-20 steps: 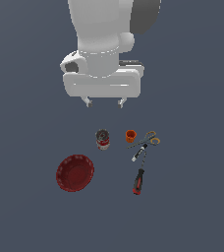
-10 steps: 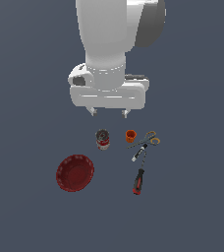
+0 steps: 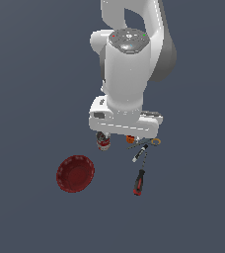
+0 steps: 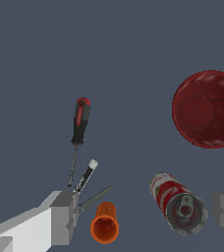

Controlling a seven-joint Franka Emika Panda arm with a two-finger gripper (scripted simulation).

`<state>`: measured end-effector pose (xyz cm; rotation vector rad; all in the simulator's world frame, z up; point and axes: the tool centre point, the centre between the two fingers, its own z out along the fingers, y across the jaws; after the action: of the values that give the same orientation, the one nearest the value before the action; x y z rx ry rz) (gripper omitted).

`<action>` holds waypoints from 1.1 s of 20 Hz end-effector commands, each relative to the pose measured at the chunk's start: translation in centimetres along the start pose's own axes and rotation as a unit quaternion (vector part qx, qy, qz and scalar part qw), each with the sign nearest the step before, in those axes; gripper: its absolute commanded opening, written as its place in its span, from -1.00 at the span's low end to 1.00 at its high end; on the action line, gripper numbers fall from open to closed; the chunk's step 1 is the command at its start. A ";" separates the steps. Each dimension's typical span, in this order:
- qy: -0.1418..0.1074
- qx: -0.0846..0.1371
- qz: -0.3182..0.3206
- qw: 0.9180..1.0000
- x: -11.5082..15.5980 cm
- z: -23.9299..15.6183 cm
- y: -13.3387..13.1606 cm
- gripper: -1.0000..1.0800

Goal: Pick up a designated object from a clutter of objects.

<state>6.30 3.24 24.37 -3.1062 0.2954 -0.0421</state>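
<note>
surface (image 3: 30, 99) dark, bare around the clutter | bowl (image 3: 75, 173) dark red, apart at the exterior view's left | my jaws (image 4: 146, 216) wide, holding nothing, above can (image 4: 179, 204) and orange cup (image 4: 104, 223) | screwdriver (image 3: 139, 182) lies free, just past marker (image 3: 139, 153), nearest the exterior camera | scissors (image 3: 151, 142) partly hidden

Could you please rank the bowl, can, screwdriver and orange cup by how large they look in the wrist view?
1. Bowl, clearly largest.
2. Can and screwdriver: unsure; the screwdriver is longer but thin, and the can sits nearer the camera.
3. Orange cup, smallest.
</note>
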 end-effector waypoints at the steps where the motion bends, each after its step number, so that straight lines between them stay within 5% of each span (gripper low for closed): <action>1: -0.002 -0.003 0.011 1.000 0.6 2.5 -1.5 0.92; 12: -0.009 -0.010 0.056 0.998 1.3 13.2 -7.6 0.92; 22: -0.011 -0.013 0.074 0.997 0.8 17.9 -10.1 0.92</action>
<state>9.47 13.11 7.14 -3.0981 0.5202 0.0008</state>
